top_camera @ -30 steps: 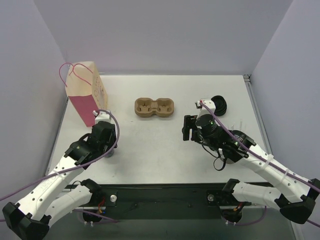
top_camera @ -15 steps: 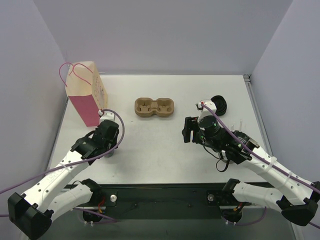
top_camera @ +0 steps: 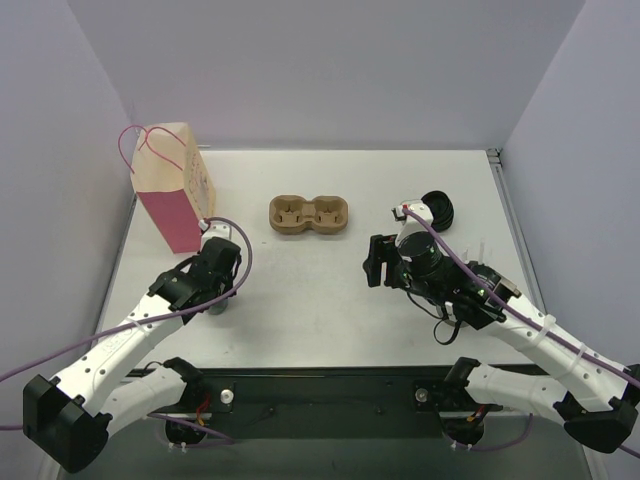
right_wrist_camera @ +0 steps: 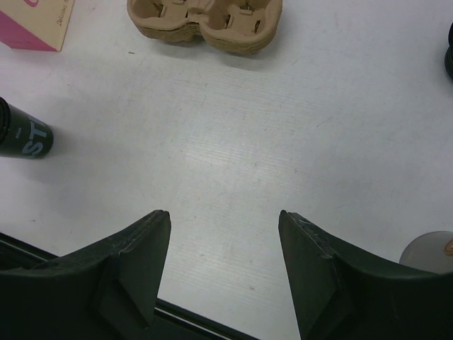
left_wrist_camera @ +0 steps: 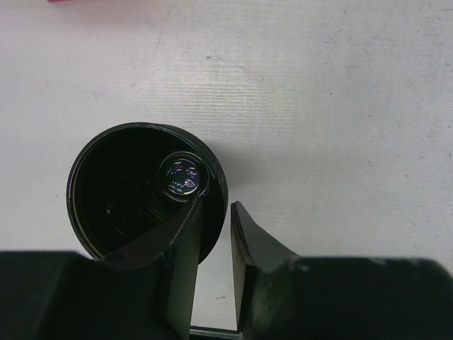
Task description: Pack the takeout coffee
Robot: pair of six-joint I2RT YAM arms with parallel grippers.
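A small black takeout coffee cup stands open, with no lid, on the white table. It also shows in the right wrist view at the left edge. My left gripper is partly open around its wall, one finger inside the cup and one outside. In the top view the left gripper sits low at the left, with the cup mostly hidden under it. My right gripper is open and empty above bare table, at mid right in the top view. The brown pulp tray has empty wells.
A pink and cream paper bag stands at the far left. A stack of loose black lids lies at the far right. A grey round object sits by the right gripper. The tray lies ahead of the right gripper.
My left arm has shifted a little to the right and forward while its gripper stays at the cup. My right arm has barely moved.
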